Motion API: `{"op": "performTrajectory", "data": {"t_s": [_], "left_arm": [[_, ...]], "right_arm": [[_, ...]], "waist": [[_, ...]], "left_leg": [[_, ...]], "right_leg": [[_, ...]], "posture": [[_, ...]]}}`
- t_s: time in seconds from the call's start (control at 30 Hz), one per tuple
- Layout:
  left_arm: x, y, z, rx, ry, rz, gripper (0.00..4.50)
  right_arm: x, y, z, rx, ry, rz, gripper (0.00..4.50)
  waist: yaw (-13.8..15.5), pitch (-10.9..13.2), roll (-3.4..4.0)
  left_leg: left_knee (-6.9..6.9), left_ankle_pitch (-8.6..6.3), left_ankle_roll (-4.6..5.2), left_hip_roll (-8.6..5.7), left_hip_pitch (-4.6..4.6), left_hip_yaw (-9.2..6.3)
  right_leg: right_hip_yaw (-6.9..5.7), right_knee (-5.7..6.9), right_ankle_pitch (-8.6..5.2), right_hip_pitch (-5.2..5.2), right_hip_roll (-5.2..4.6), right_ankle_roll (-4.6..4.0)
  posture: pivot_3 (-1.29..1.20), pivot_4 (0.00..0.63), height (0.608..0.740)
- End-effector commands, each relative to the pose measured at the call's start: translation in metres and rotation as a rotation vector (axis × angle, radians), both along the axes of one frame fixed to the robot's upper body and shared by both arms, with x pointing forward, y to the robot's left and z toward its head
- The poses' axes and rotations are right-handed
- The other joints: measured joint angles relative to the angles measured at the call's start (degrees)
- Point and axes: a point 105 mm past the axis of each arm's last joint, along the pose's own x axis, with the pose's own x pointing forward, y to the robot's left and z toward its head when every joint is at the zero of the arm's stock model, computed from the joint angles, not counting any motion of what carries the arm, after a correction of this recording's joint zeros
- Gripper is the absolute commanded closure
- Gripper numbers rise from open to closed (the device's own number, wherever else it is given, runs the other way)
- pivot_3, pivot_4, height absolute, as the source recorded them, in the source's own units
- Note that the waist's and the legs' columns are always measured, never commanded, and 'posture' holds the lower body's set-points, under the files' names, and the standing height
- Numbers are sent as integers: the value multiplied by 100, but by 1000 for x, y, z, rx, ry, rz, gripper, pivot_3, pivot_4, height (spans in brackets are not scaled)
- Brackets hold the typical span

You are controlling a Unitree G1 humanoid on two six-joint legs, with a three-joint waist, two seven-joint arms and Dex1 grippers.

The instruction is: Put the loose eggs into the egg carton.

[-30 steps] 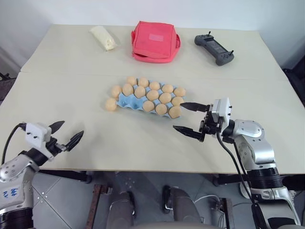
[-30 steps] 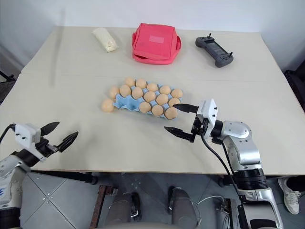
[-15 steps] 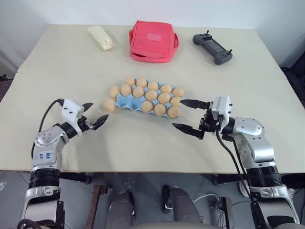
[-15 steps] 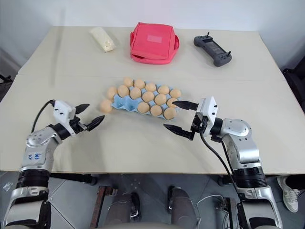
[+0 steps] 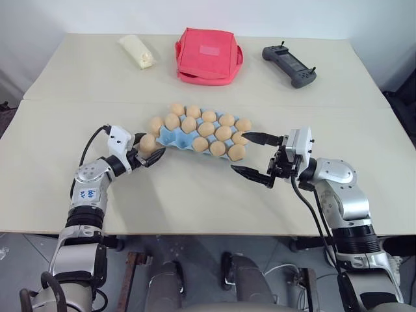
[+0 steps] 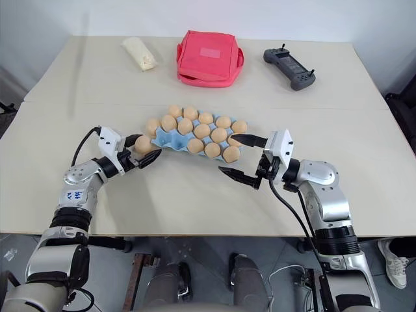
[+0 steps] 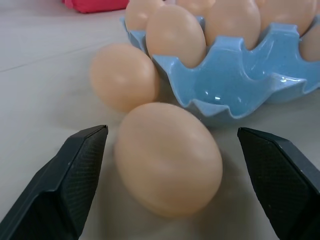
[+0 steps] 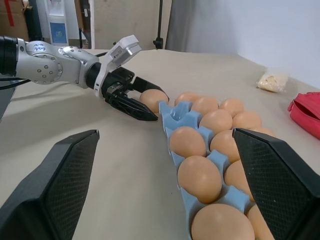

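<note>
A light blue egg carton sits mid-table, most of its cups holding tan eggs; the two cups at its near left end are bare. Two loose eggs lie on the table against that end. My left gripper is open and level, its fingers straddling the nearer loose egg with a gap on each side. The other loose egg lies just behind it, beside the carton wall. My right gripper hovers open at the carton's right end, holding nothing.
A red fabric pouch, a cream packet and a dark handheld controller lie along the table's far side. Bare tabletop stretches in front of the carton to the near edge.
My left arm has swung forward and to the right, from near the table's front left edge to the carton's left end, and its fingers now flank a loose egg. The right gripper has stayed put.
</note>
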Motion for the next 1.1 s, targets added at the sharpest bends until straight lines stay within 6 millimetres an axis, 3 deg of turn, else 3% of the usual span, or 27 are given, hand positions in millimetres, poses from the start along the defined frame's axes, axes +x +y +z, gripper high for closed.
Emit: {"op": "performTrajectory", "data": {"t_s": [0.03,0.1,0.23,0.37,0.5,0.6,0.73,0.8,0.93,0.97,1.1], "left_arm": [[-4,8,8,-14,-41,7,1292],[-8,11,10,-16,-48,-1,1903],[-27,4,23,-17,-86,-94,1903],[-43,-19,45,33,-161,-217,1903],[-29,-57,63,15,-191,-284,1903],[-8,-70,62,26,-176,-265,1903],[5,-81,61,14,-163,-276,1903],[8,-83,59,17,-152,-281,1903],[8,-80,56,19,-150,-294,1086],[7,-77,57,26,-152,-289,831],[2,-47,57,64,-159,-230,831]], "right_arm": [[-2,1,9,12,-46,6,0],[-3,1,7,12,-43,6,0],[-3,1,5,11,-36,3,0],[-5,0,2,11,-29,-3,0],[-6,-2,0,12,-22,-22,0],[-8,-8,-2,4,-22,-42,0],[-10,-13,-1,2,-30,-71,0],[-12,-15,0,5,-36,-85,0],[-15,-15,-1,17,-37,-105,0],[-15,-15,-1,17,-35,-105,0],[-15,-14,-1,21,-31,-100,0]], "waist": [[-7,0,0],[-11,0,0],[-15,0,0],[15,0,0],[78,0,0],[104,0,0],[-2,0,0],[-28,0,0],[-20,0,0],[-10,0,-1],[-24,0,-1]], "left_leg": [[0,0,0,0,0,0],[0,0,0,0,1,0],[-4,0,-1,2,1,0],[-2,0,-1,1,0,0],[3,3,4,-11,0,-7],[9,3,4,-16,-1,-3],[5,13,22,-16,0,-1],[-2,12,19,-12,0,0],[-6,13,11,-7,1,3],[-6,13,11,-8,0,3],[4,11,17,-9,0,6]], "right_leg": [[1,1,0,0,-1,0],[2,2,0,0,0,0],[2,4,0,-1,1,0],[2,2,0,0,0,0],[5,1,7,8,-9,12],[15,-9,26,11,-10,20],[19,-11,29,9,-10,20],[17,-12,28,5,-4,19],[14,-9,26,0,4,16],[14,-10,26,0,3,16],[19,-11,27,2,-2,17]], "posture": [[0,150,740],[0,150,740],[0,150,740],[0,150,740],[0,150,740],[0,150,740],[0,150,740],[0,150,740],[0,150,740],[0,150,740],[0,150,740]]}}
